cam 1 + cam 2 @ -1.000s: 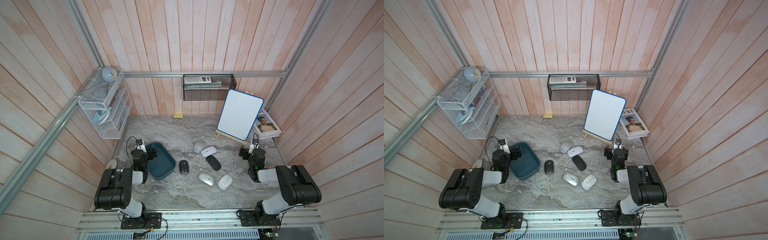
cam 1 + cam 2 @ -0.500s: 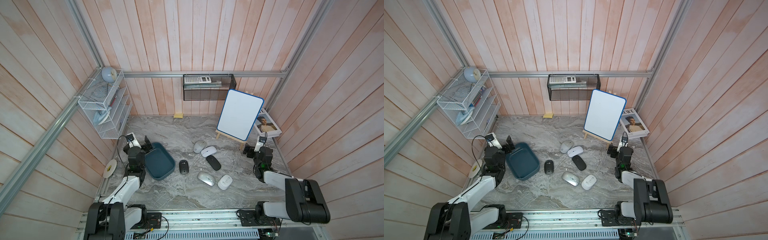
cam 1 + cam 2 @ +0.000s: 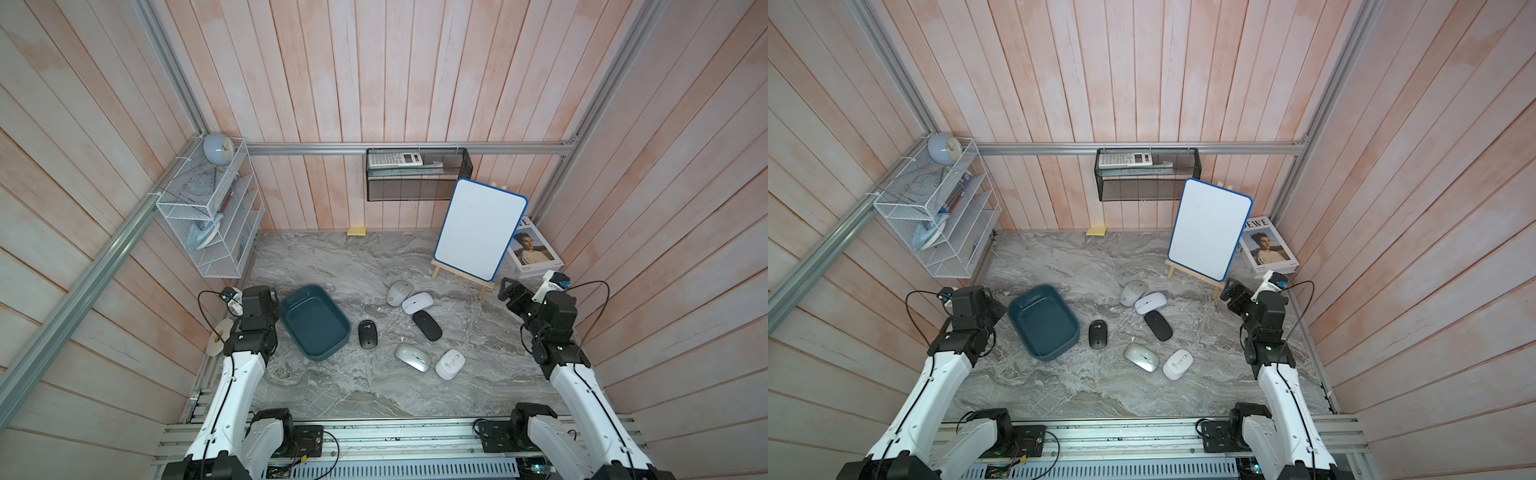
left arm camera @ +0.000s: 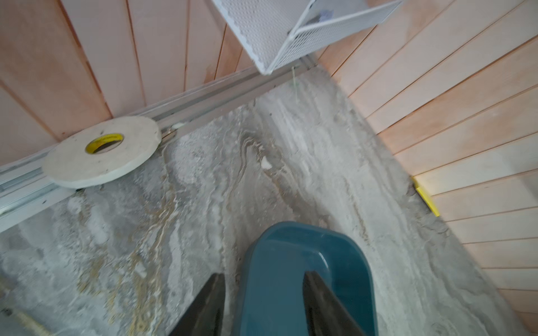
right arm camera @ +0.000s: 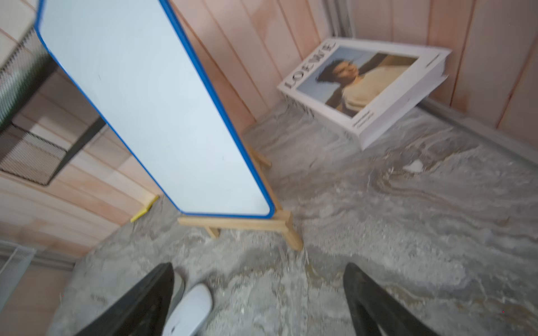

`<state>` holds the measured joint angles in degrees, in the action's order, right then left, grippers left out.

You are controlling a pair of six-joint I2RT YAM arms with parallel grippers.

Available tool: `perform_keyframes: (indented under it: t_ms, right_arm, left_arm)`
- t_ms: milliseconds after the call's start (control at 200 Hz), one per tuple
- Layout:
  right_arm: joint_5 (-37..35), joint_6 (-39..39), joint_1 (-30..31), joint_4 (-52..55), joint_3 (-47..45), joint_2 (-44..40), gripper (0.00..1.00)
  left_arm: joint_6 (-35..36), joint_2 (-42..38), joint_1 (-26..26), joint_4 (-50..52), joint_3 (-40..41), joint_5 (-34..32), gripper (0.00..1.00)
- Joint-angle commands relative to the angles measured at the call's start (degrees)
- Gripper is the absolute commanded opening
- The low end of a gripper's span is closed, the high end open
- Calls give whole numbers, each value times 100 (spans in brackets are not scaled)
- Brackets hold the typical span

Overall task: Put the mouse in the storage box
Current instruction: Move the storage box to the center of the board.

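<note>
Teal plastic, low-walled and empty, the storage box [image 3: 316, 326] lies at an angle on the marble table [image 3: 332, 386], on the left arm's side. None of the six mice is in it. The black mouse [image 3: 368, 333] lies just beside its long wall, and the other five are scattered toward the middle, so we judge the task barely begun.

The left gripper [image 4: 263, 275] is in the air to the left of the box. Its jaws are apart and well above the table. We read this as a move through the air, clear of the box. Neither finger touches the plastic.

The right gripper [image 5: 257, 266] hangs above the table near the wooden foot of the whiteboard [image 3: 480, 232], its jaws spread wide and empty. A white mouse [image 5: 189, 308] shows just beside one finger in its wrist view, between the two. We take that wide spread as readiness for a mouse's rounded back, though it must first come over one.
</note>
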<state>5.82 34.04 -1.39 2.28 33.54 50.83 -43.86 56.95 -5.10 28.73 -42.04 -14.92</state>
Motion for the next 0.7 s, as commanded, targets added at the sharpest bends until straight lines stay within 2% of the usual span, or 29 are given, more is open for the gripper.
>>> perform_keyframes:
  t_ms: [0,85,130,240,455,535,695]
  right_arm:
    - [291,-364,412,1855,805,446,87]
    - [311,-539,705,2454,1223,787,86]
    - [292,-616,868,2612,1337,838,86]
    - [149,-765,1215,2873,1482,867,86]
    - [202,-732,1290,3032,1431,851,86]
    - [183,-710,1291,3035,1421,798,86]
    - [112,-750,1292,3092,1468,771,86]
  left_arm:
    - [-121,420,-8,1378,-334,476,51]
    - [85,985,-8,1536,-487,863,50]
    - [201,1247,-6,1523,-531,1162,47]
    - [248,1576,-4,1218,-465,1806,45]
    - [351,1834,1,1092,-363,1854,45]
    - [360,1979,17,1043,-317,1924,35]
    - [350,2122,240,983,-303,1905,26]
